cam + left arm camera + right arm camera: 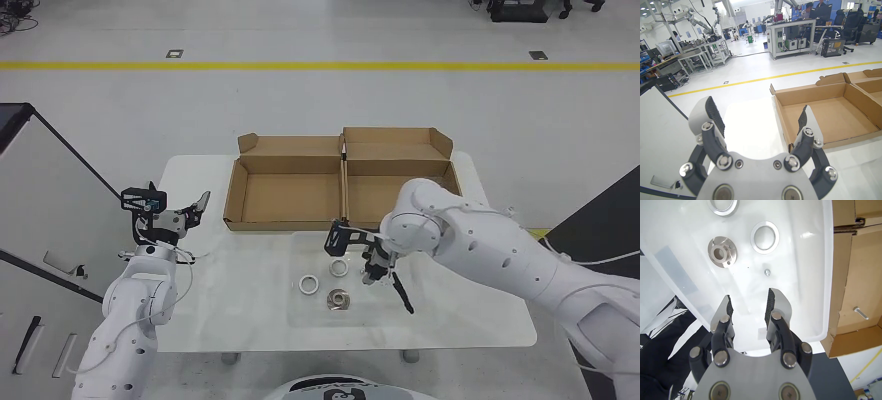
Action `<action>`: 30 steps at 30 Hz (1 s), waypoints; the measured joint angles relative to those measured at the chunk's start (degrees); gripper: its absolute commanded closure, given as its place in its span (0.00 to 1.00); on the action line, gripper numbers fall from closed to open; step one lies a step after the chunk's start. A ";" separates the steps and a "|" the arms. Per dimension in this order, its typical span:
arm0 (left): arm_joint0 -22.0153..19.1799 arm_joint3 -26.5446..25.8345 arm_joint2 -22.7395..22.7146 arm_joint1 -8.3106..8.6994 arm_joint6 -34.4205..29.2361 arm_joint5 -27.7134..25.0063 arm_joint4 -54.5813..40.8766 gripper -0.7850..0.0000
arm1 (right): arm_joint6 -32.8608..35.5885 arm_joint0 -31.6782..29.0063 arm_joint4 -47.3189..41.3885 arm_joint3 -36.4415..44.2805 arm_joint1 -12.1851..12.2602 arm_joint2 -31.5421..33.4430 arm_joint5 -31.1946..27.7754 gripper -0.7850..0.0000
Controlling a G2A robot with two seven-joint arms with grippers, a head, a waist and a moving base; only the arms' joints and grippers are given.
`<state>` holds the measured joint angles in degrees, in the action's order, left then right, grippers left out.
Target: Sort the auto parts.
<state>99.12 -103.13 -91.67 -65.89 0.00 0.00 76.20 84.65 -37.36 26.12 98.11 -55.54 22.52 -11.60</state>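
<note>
A translucent white tray (312,250) holds two metal rings (307,286) (340,268) and a flanged hub (338,299). In the right wrist view I see a ring (764,237), a second ring (722,205), the hub (722,252) and a small bolt (767,272) standing on the tray floor (806,285). My right gripper (749,296) hangs open just above the tray, close to the small bolt, holding nothing. A longer bolt (860,313) lies in the right cardboard box (857,275). At the table's left edge, my left gripper (757,108) is open and empty.
Two open cardboard boxes (285,195) (400,195) stand side by side at the back of the table, behind the tray. The left box (829,113) is bare inside. White tabletop (460,310) lies free to the right of the tray.
</note>
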 measured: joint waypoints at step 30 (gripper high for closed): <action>0.00 0.00 0.00 0.00 0.00 0.00 0.00 0.00 | -3.18 0.35 2.50 -12.48 -6.39 -4.44 -0.74 0.65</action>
<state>99.12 -103.13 -91.67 -65.89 0.00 0.00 76.20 81.47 -37.00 28.63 85.63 -61.93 18.08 -12.34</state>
